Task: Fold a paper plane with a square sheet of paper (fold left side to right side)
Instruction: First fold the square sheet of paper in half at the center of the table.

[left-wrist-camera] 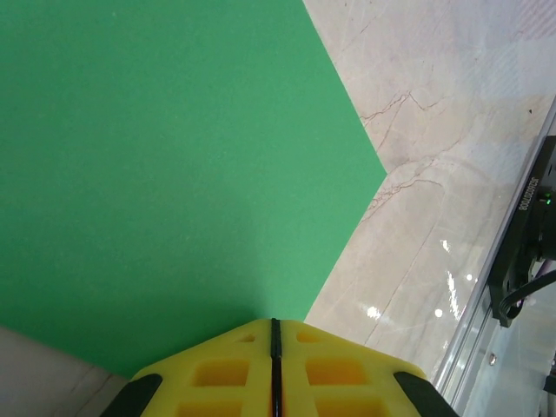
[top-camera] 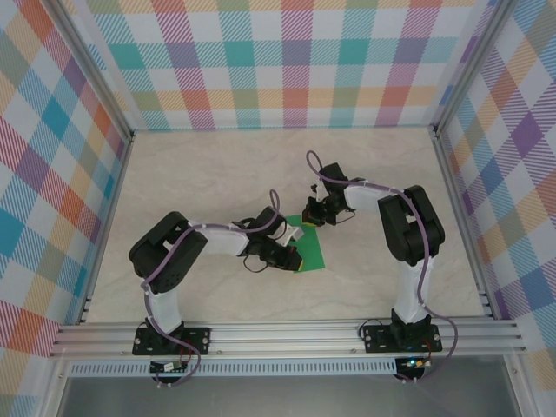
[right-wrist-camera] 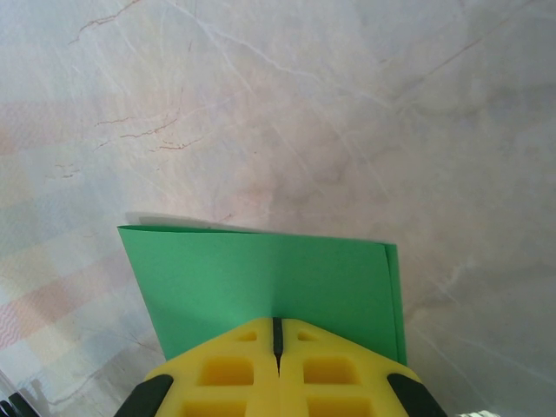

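Pale marble-look table (top-camera: 217, 174), plaid walls (top-camera: 287, 61) in pastel checks on three sides, metal rail (top-camera: 287, 334) across the near edge with both arm bases bolted to it. Table glossy, light spots show on it in the left wrist view.

Green paper (top-camera: 313, 248) lies flat on the table about mid-depth, slightly right of centre, between the two grippers. Looks narrower than square from above (arms cover part of it). Right wrist view: paper (right-wrist-camera: 261, 278) has a thin second layer peeking out along one side edge, so it reads as folded over. Left wrist view: paper (left-wrist-camera: 174, 174) plain, one corner pointing out onto bare table.

Left gripper (top-camera: 291, 259) at the paper's near-left part, right gripper (top-camera: 316, 211) at its far edge. Left gripper (left-wrist-camera: 275, 323): yellow fingers pressed together, only a dark seam between, tips over the paper. Right gripper (right-wrist-camera: 277, 321): same, fingers fully together, tips over the paper's edge. Cannot tell if either pinches the paper or just sits on it.
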